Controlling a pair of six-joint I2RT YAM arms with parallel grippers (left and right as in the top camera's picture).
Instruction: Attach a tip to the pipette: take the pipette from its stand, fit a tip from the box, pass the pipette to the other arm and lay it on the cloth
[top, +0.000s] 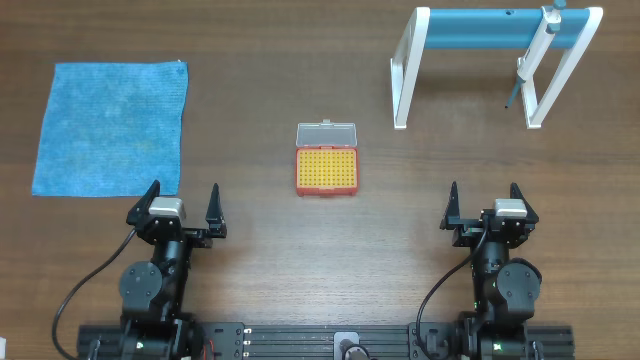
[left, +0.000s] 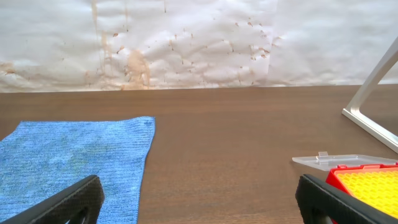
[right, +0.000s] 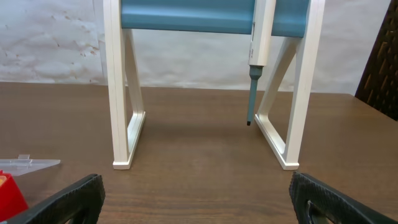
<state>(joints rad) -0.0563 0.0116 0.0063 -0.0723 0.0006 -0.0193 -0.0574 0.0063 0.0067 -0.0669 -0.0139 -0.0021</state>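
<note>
Hanging upright from stand (right: 118, 93), pipette (right: 259, 37) nose-down

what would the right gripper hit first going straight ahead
The right gripper aims between the legs of the white stand with a blue bar, seemingly missing the hanging white pipette; depth is unclear.

Bare table (top: 300, 260) surrounds the tip box (top: 326, 172); stand legs (right: 111, 81) (either side) flank the pipette (right: 259, 37).
</note>
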